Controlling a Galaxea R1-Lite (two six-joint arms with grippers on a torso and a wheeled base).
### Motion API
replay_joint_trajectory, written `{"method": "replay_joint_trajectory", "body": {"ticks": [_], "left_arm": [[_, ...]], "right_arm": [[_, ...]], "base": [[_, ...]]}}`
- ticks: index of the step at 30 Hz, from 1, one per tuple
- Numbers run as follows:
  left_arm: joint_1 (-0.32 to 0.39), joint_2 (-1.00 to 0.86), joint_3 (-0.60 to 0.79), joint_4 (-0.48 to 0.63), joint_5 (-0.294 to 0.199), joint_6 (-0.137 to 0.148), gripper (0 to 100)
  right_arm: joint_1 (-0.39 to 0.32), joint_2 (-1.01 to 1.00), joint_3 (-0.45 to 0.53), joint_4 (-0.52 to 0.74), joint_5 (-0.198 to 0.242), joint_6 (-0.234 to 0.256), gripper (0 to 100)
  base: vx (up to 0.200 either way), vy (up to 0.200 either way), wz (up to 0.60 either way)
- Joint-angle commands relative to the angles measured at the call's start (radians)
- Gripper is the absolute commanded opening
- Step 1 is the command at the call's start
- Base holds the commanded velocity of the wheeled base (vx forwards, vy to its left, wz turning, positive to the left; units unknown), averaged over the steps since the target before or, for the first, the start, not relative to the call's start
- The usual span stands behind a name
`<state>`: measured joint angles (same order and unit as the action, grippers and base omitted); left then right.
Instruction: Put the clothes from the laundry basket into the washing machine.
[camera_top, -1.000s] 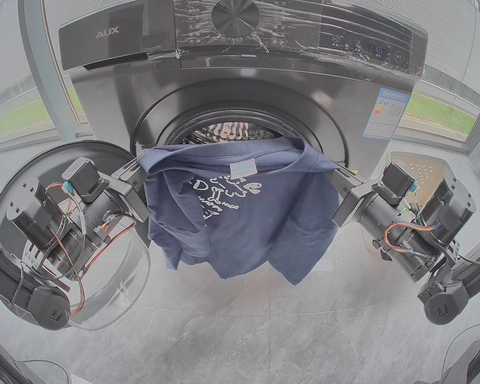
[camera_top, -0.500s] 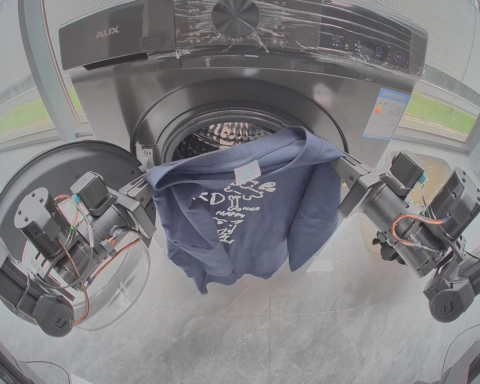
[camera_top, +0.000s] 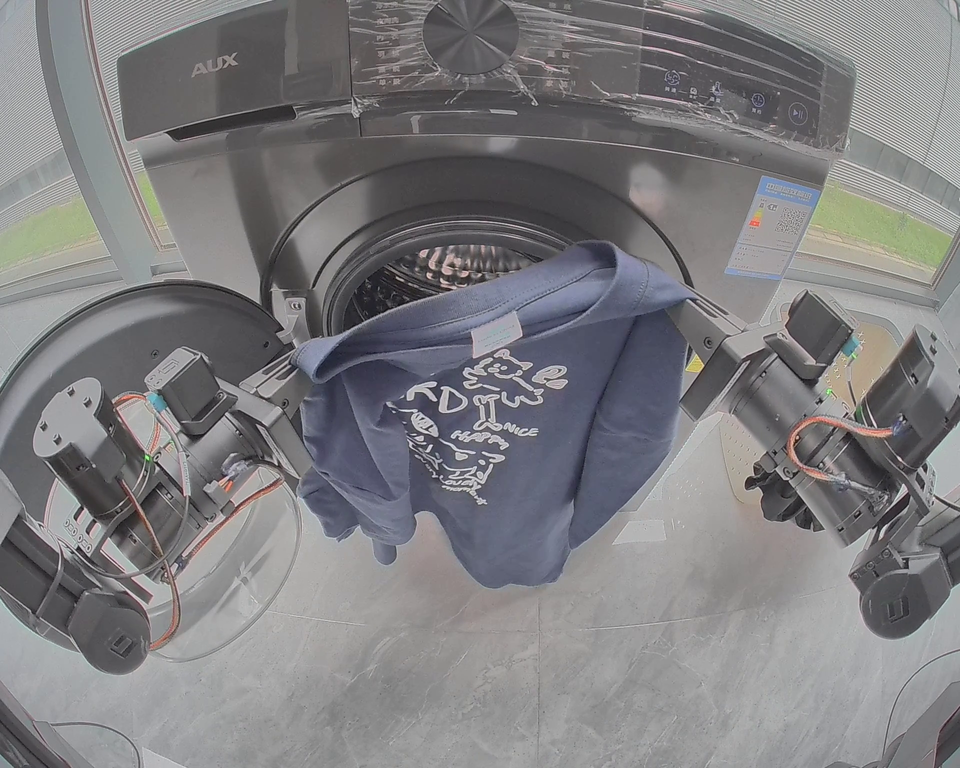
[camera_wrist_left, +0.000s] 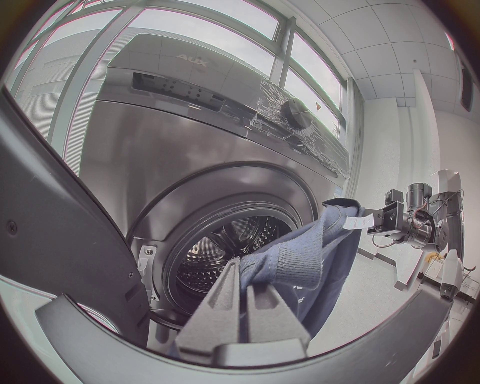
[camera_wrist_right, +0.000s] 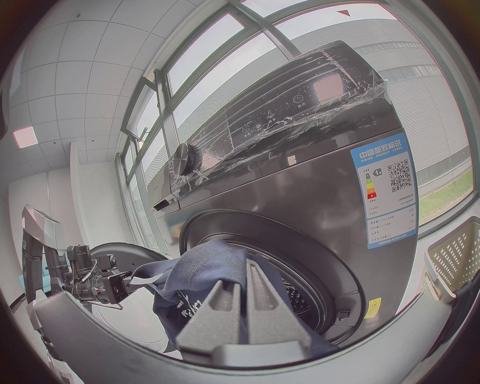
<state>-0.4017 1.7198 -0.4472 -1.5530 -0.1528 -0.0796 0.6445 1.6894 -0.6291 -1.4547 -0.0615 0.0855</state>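
Now your left gripper (camera_top: 292, 372) and right gripper (camera_top: 690, 312), each clamped on the navy shirt (camera_top: 520, 440), have raised it, right side highest, before the open washing machine (camera_top: 560, 190), seemingly ready for pushing in.

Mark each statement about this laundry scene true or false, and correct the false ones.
1. The left gripper and right gripper each clamp one side of the navy T-shirt. True.
2. The washing machine door is closed. False: it stands swung open on the robot's left.
3. The T-shirt lies inside the drum. False: it hangs outside, in front of the opening.
4. The T-shirt's white print faces the head camera. True.
5. The laundry basket stands on the robot's left. False: it stands on the right of the machine.
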Motion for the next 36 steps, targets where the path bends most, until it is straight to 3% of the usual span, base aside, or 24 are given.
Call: {"method": "replay_joint_trajectory", "body": {"ticks": [1, 6, 12, 23, 29, 30, 36], "left_arm": [[0.000, 0.004, -0.001, 0.001, 0.001, 0.000, 0], [-0.011, 0.004, -0.004, 0.001, -0.004, 0.000, 0], [-0.114, 0.043, -0.042, -0.001, 0.001, 0.000, 0], [-0.151, 0.121, -0.168, -0.001, 0.001, 0.000, 0], [-0.160, 0.121, -0.200, -0.002, 0.010, -0.002, 0], [-0.160, 0.115, -0.209, -0.002, 0.010, -0.003, 0], [-0.166, 0.087, -0.235, -0.002, 0.010, -0.005, 0]], "right_arm": [[0.000, 0.000, -0.003, -0.001, 0.000, 0.000, 0], [0.000, 0.001, 0.002, -0.001, -0.001, 0.002, 0], [0.000, 0.033, 0.082, 0.000, 0.005, 0.010, 0], [0.012, 0.064, 0.103, -0.004, 0.002, 0.017, 0], [0.057, 0.084, 0.160, -0.007, 0.003, 0.017, 0], [0.066, 0.092, 0.167, -0.007, 0.003, 0.017, 100], [0.106, 0.159, 0.235, 0.007, 0.003, 0.013, 100]], "base": [[0.000, 0.000, 0.00], [0.000, 0.000, 0.00], [0.000, 0.000, 0.00], [0.000, 0.000, 0.00], [0.000, 0.000, 0.00], [0.000, 0.000, 0.00], [0.000, 0.000, 0.00]]}}
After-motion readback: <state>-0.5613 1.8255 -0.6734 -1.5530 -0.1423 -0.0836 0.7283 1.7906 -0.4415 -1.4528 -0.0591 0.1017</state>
